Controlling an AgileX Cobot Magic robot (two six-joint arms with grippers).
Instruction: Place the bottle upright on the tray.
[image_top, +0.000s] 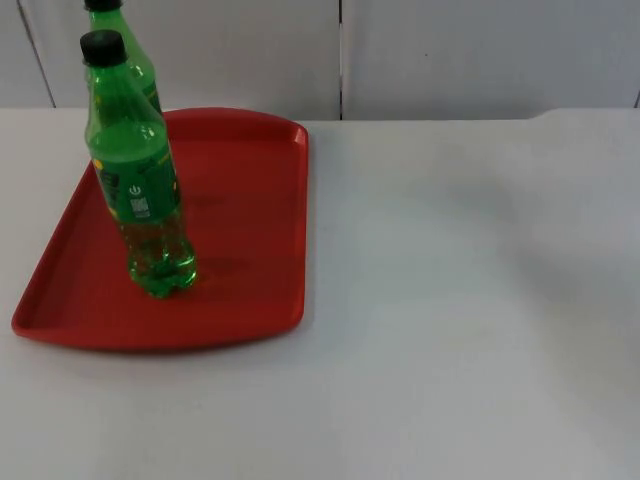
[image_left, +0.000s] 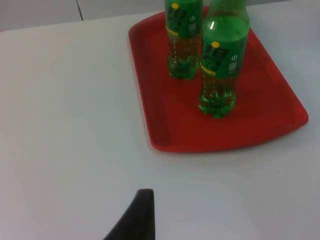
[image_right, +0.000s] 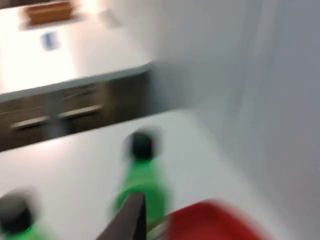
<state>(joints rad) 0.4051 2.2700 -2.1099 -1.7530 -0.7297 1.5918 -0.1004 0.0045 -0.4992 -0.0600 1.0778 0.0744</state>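
I see two bottles (image_top: 140, 190), clear green glossy plastic, matt black caps (image_top: 101, 45); tray (image_top: 250, 220) smooth red plastic, slight sheen; table (image_top: 460, 300) matt white.

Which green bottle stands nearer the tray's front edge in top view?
The fully visible bottle mid-tray; the other bottle stands behind it by the tray's far edge.

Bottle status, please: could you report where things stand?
Front bottle upright on red tray, second bottle behind it. Left gripper off the tray. Nothing obstructing.
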